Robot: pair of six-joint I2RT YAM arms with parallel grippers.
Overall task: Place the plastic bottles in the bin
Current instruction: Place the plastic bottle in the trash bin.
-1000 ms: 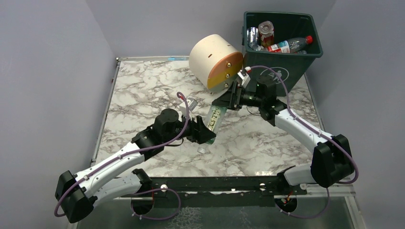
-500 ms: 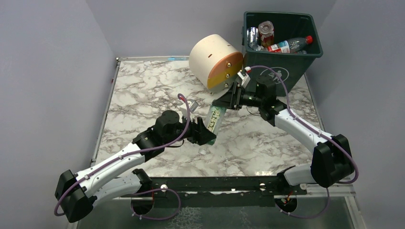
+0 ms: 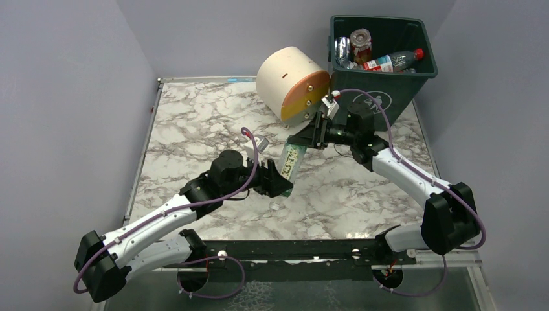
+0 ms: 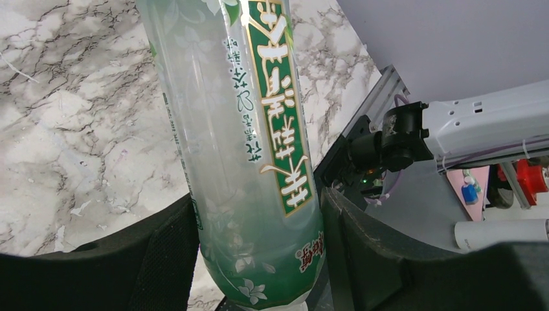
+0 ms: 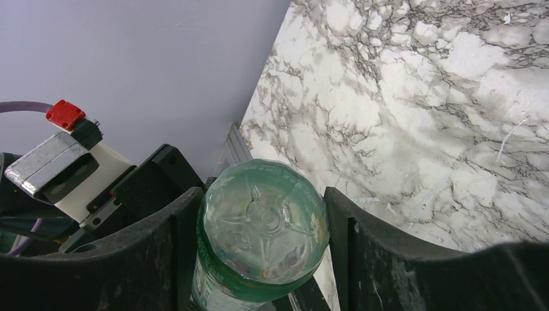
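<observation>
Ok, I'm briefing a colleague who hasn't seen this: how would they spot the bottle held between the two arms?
Over the middle of the white marble table, before the cream-and-orange round drawer unit, hangs a clear plastic bottle with a green label. The left gripper and right gripper clamp its ends in their jaws. Every other bottle lies in the dark green plastic bin.

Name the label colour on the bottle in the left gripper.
Green with gold-edged white lettering on the bottle. Best seen in the left wrist view.
</observation>
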